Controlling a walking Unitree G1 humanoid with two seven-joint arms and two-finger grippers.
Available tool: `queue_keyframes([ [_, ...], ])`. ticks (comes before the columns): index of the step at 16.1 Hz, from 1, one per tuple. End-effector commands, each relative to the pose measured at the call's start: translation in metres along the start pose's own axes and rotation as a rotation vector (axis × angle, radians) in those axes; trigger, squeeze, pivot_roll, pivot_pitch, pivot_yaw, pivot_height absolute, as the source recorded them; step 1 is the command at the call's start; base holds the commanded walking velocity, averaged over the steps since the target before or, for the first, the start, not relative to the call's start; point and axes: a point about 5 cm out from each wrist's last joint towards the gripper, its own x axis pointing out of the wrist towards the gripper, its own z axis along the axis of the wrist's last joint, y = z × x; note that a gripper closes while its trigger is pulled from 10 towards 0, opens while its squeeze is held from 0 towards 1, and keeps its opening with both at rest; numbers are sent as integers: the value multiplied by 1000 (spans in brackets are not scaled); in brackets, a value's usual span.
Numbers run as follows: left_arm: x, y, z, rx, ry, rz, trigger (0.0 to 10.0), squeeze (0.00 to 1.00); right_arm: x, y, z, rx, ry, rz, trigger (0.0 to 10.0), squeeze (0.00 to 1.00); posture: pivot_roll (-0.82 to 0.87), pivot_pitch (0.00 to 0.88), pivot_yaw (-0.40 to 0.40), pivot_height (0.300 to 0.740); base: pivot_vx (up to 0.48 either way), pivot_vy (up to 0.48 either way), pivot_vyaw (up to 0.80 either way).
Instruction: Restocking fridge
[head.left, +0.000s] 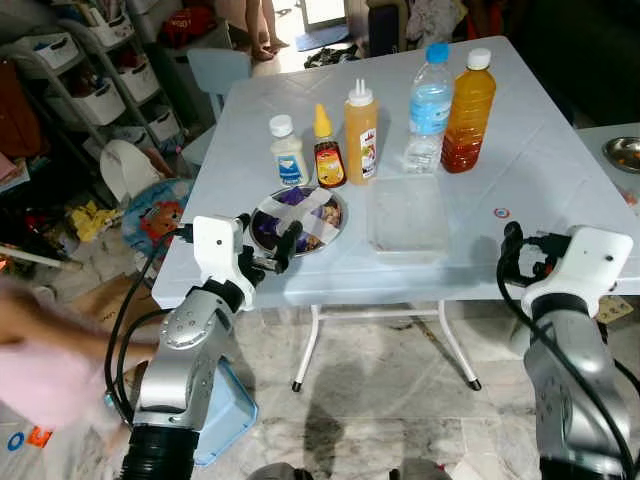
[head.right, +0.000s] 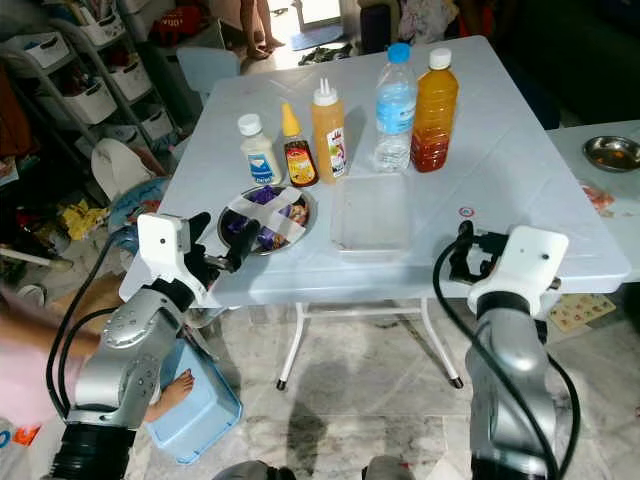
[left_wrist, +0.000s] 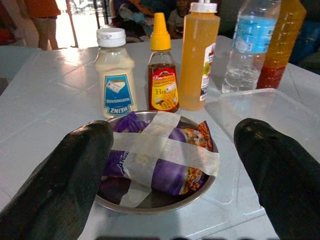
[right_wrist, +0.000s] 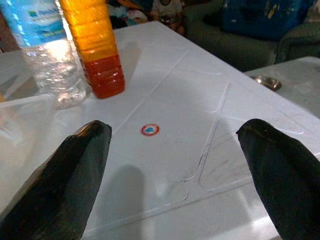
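Note:
On the white table (head.left: 540, 170) stand a mayonnaise bottle (head.left: 288, 150), a honey bottle (head.left: 327, 152), a yellow squeeze bottle (head.left: 361, 130), a water bottle (head.left: 431, 100) and an orange-liquid bottle (head.left: 468, 110). In front of them sit a metal bowl (head.left: 298, 220) holding taped purple snack packs (left_wrist: 165, 160) and a clear plastic container (head.left: 407, 215). My left gripper (head.left: 268, 245) is open at the table's front edge, its fingers (left_wrist: 75, 170) pointing at the bowl and apart from it. My right gripper (head.left: 515, 255) is open near the front right corner, over bare tabletop (right_wrist: 173, 129).
Shelves with baskets (head.left: 110, 80) and clutter fill the left side. A blue bin (head.left: 225, 420) lies on the floor under my left arm. A blurred pink sleeve (head.left: 40, 375) is at lower left. A second table with a metal bowl (head.left: 625, 152) stands at right.

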Motion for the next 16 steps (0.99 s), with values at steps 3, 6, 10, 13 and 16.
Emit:
queue_keyframes([
  [3,-8,9,4,20,8,15,10000,0,12,9,2,60,-22,57,10000,0,-101,0,149,740,0,0,0],
  [6,-15,10,7,34,17,24,10000,0,23,20,16,66,-95,137,10000,0,-71,19,158,740,0,0,0],
  [10,-27,14,8,57,50,18,10000,0,33,20,6,162,-55,128,10000,0,-28,36,172,740,0,0,0],
  [13,-29,15,12,70,59,15,10000,0,35,27,-4,236,-22,187,10000,0,-12,42,178,740,0,0,0],
  [16,-34,14,13,87,71,0,10000,0,38,38,-7,302,5,250,10000,0,9,55,186,740,0,0,0],
])
